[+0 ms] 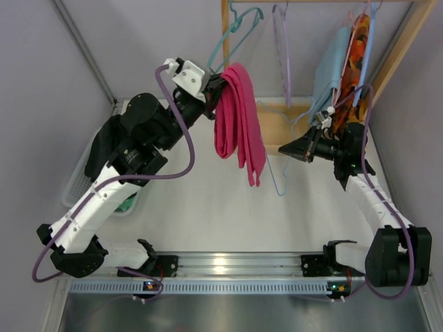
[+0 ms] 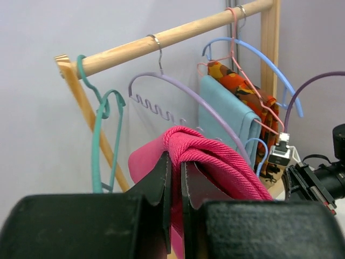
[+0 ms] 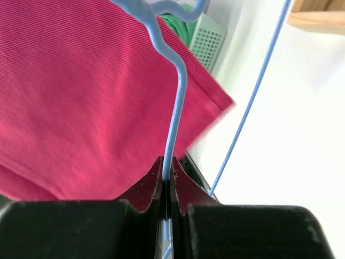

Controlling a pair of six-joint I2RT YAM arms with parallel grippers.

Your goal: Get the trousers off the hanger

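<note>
The white table [image 1: 208, 221] lies bare between the arms, with a wooden rack [image 1: 405, 48] along its far edge. The pink trousers [image 1: 239, 124] hang in midair from the left gripper [image 1: 219, 86], which is clamped on a fold. Just beside them, the right gripper [image 1: 287, 149] pinches a blue hanger [image 3: 175, 108] wire.
</note>
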